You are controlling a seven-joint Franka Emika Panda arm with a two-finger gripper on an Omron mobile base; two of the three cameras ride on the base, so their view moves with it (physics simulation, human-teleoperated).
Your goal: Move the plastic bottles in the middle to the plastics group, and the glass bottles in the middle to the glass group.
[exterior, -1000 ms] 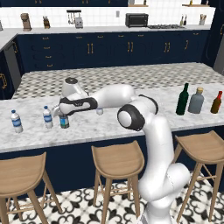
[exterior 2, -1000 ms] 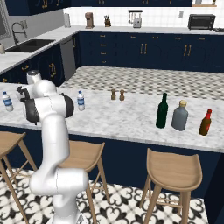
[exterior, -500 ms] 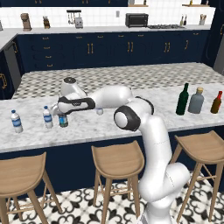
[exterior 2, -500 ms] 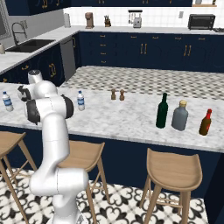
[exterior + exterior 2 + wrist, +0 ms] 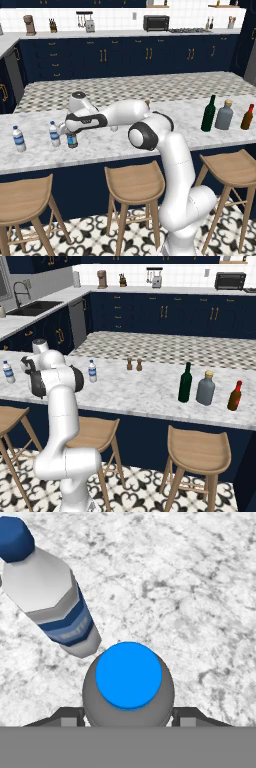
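Two fingertips [image 5: 67,716]: dark pads flank the dark smoky-grey bottle [image 5: 128,684] on both sides, pressed to its shoulder; the gripper [image 5: 128,719] is clamped on that bottle, seen from above in the hand view.
Held bottle: bright blue cap, grey translucent body, upright; in the left base view it sits under the hand [image 5: 72,140] at the counter's left end, base at or just above the marble, cannot tell which.
Nearest neighbour: clear water bottle [image 5: 47,594] with blue-and-white label, just beside the held one, apart from it.
Plastics group: that bottle [image 5: 54,134] plus a second like it [image 5: 18,138] farther left on the counter [image 5: 150,135].
Handling, judged: small plastic, likely light and a bit yielding; smooth round wall could slip or twist, so a hold low on the shoulder, below the cap, seems soundest; a hard squeeze would dent it.
One more plastic: clear labelled bottle [image 5: 92,371] stands alone mid-counter.
Glass side: green wine bottle [image 5: 208,113] stands just beside the squat grey-blue bottle [image 5: 224,115] and the amber-red bottle [image 5: 247,117]; tall, likely heavy and breakable, best taken at the body.
Writing: label bands show blue and white shapes only; text too blurred to read.
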